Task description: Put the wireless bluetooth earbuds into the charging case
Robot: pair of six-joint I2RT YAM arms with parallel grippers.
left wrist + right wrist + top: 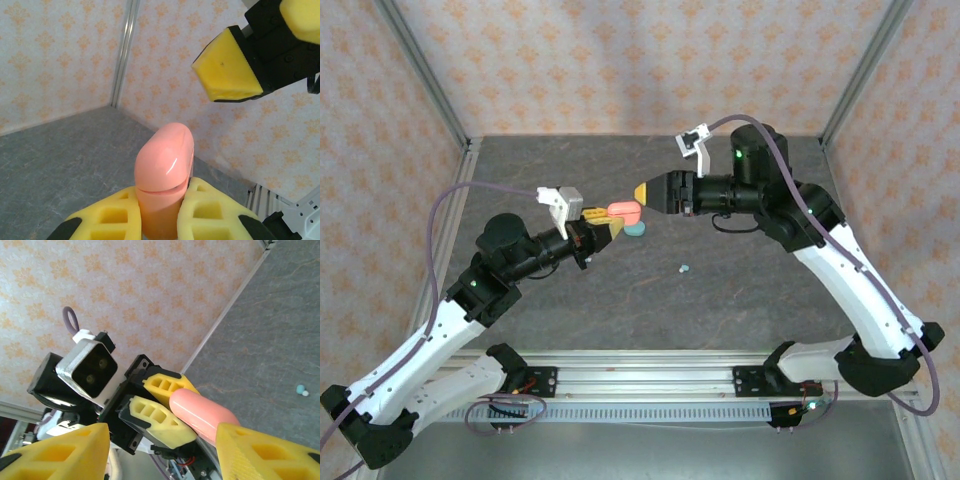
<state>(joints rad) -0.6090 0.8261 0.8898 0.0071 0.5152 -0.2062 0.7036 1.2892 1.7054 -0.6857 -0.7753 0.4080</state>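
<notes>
Top external view: the left gripper [608, 224] is clamped on the pink charging case [623, 211] and holds it in the air over the middle of the counter [740, 300]. The right gripper [645, 195] faces it from the other side, just beside the case's far end. A teal case [637, 231] lies on the counter beneath them. A pair of tiny teal earbuds [684, 269] sits loose on the counter, well apart from both cases.

Left wrist view: the case stands upright between the yellow fingers [210, 210], gripped low on its body. Its lid seam is closed, and one of the right gripper's pads hangs above it without touching.

Right wrist view: the right gripper's jaws stand wide and hold nothing, and the rounded end of the case points in between them. The teal earbuds [301, 389] lie far off on the counter.

The case looks like hard, glossy plastic: light, stiff and likely to slip, so the low grip that leaves the lid free seems right. The earbuds are probably nearly weightless and quick to skid, so they are best pinched across the bulb rather than by the stem.
</notes>
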